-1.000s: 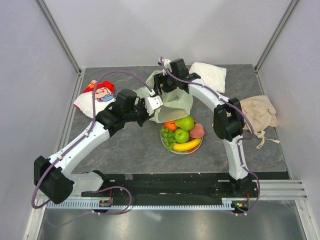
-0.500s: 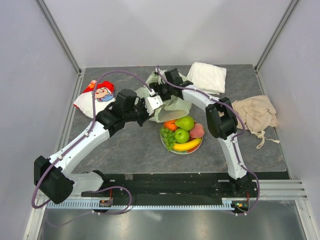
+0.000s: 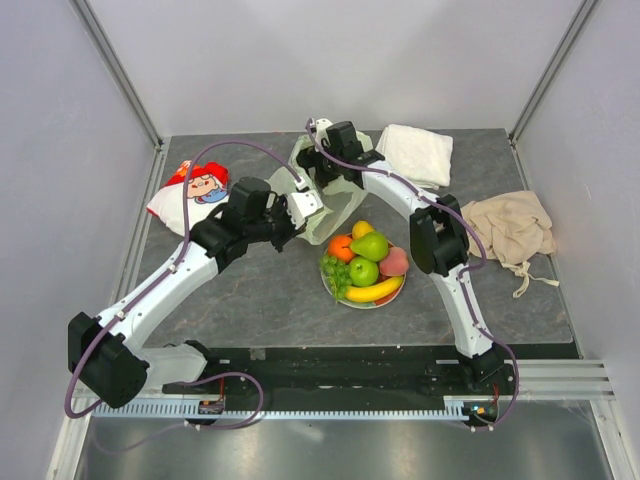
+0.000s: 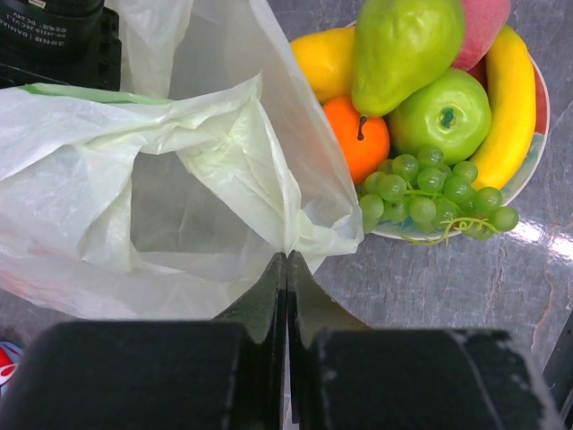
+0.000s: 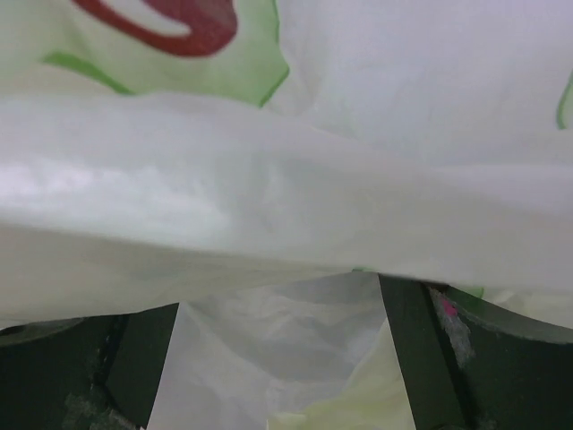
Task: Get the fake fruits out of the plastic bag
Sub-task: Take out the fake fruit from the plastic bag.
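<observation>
**Bag pinched at one edge, fruit piled on the plate**

The left gripper [image 4: 286, 269] had its two fingers pressed together on a thin edge of the plastic bag [image 4: 179, 179]. The fingers of the right gripper [image 5: 282, 333] stood wide apart with the bag film draped across them. We could not tell if the film was caught there.

The bag hung open between the two grippers, and we saw no fruit in the part that showed. The fake fruits [image 4: 443, 112] lay heaped on the plate [image 4: 530, 170], just right of the bag, and the low corner of the bag was beside the grapes [image 4: 430, 193].

We judged two risks. The film could slip out or tear, because it is thin and held by little. A pull could also drag the bag corner over the heap and roll a fruit off the plate.

The table [image 3: 270, 290] was dark grey stone-look. A snack packet [image 3: 195, 188] lay far left, a white towel [image 3: 418, 152] at the back, and a beige cloth [image 3: 510, 225] at the right. Plain grey walls [image 3: 60, 150] closed the space.
</observation>
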You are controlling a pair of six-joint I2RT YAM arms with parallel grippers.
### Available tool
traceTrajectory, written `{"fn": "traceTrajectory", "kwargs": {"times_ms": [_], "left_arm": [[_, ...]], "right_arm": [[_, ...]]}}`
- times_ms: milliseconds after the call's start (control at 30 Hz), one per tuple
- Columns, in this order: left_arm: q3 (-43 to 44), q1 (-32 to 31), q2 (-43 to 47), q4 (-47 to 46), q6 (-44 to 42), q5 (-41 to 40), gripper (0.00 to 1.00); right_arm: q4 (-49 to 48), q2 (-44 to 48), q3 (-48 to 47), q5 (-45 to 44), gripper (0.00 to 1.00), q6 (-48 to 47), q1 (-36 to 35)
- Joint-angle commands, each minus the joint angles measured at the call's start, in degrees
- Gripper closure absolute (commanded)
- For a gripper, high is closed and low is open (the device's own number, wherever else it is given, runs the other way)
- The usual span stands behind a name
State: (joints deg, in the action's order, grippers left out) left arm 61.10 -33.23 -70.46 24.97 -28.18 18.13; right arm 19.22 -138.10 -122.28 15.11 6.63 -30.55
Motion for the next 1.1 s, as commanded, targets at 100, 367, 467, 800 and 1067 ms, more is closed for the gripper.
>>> {"fn": "traceTrajectory", "kwargs": {"times_ms": [100,367,467,800,1067], "left_arm": [[1.04,0.27,0.49,-0.54,0.41,1.29,0.98],[0.86,0.36,-0.21,0.34,0.24,1.65,0.98],[1.48,0.36,-0.91,0.34,-0.03,1.30,0.98],[2.18,0.45,-2.84,-0.45,-0.20,0.07,0.98],[2.71,2.47,-4.07,-7.20,3.48,-7.04,0.98]], "right_arm": [[0.73,-3.31,-5.68,-8.25,0.02,-7.59,-0.22],[0.29,-8.14,-10.08,-14.76,0.02,-13.22,-0.57],[0.64,-9.20,-9.74,-17.83,0.02,-14.98,-1.09],[1.08,-5.17,-10.44,-12.75,0.40,-15.25,0.04],[0.73,11.96,5.28,-0.82,0.52,-13.93,2.68]]}}
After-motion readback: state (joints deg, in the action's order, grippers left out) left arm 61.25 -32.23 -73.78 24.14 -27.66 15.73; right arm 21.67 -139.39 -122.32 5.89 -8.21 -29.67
